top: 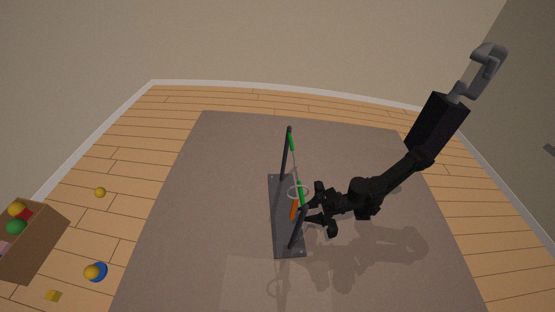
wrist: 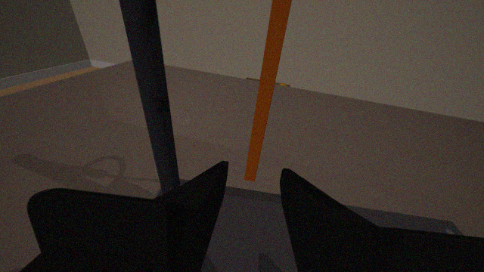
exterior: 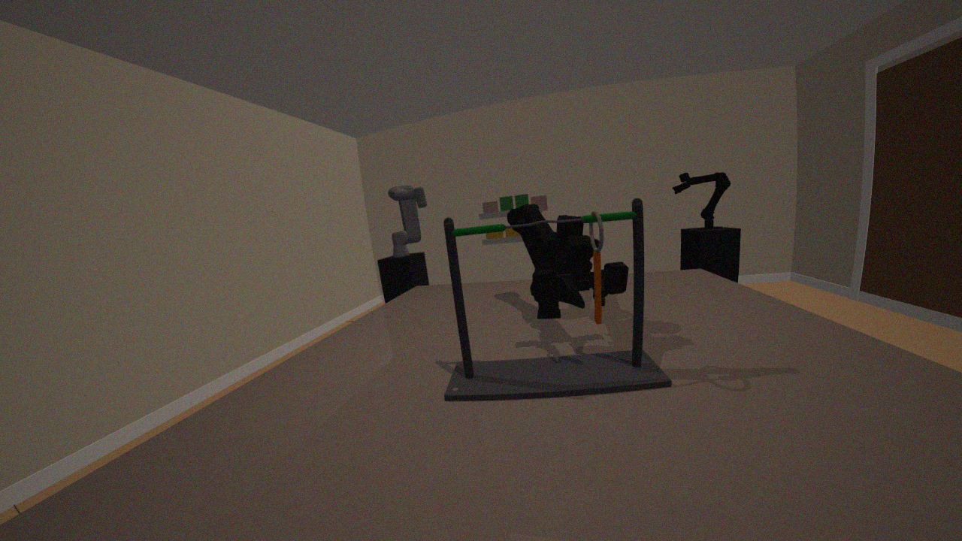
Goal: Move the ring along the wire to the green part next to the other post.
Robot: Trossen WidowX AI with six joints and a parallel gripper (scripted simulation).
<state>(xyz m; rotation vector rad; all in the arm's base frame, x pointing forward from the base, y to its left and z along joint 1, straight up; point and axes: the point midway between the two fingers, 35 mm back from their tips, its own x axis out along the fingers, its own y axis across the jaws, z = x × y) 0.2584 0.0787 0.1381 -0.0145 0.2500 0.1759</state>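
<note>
The ring (top: 287, 193) (exterior: 602, 234) hangs on the green wire part (top: 302, 199) (exterior: 620, 216) beside the near post (top: 296, 229) (exterior: 638, 289) (wrist: 149, 94), the right one in the exterior view. Its orange handle (top: 294, 209) (exterior: 597, 288) (wrist: 265, 94) points down. My gripper (top: 301, 214) (exterior: 592, 304) (wrist: 254, 171) is partly open and empty, on the arm's side of the handle. In the wrist view the handle stands beyond the fingertips, its lower end showing between them. The other green part (top: 291, 141) (exterior: 479, 230) beside the other post (top: 285, 155) (exterior: 458, 302) bears no ring.
The dark base plate (top: 281, 244) (exterior: 558, 382) lies under the posts. The thin grey wire (top: 294, 159) (exterior: 564, 221) runs between the green parts. The near post is just left of my fingers in the wrist view. A toy box (top: 34, 244) stands far off on the floor.
</note>
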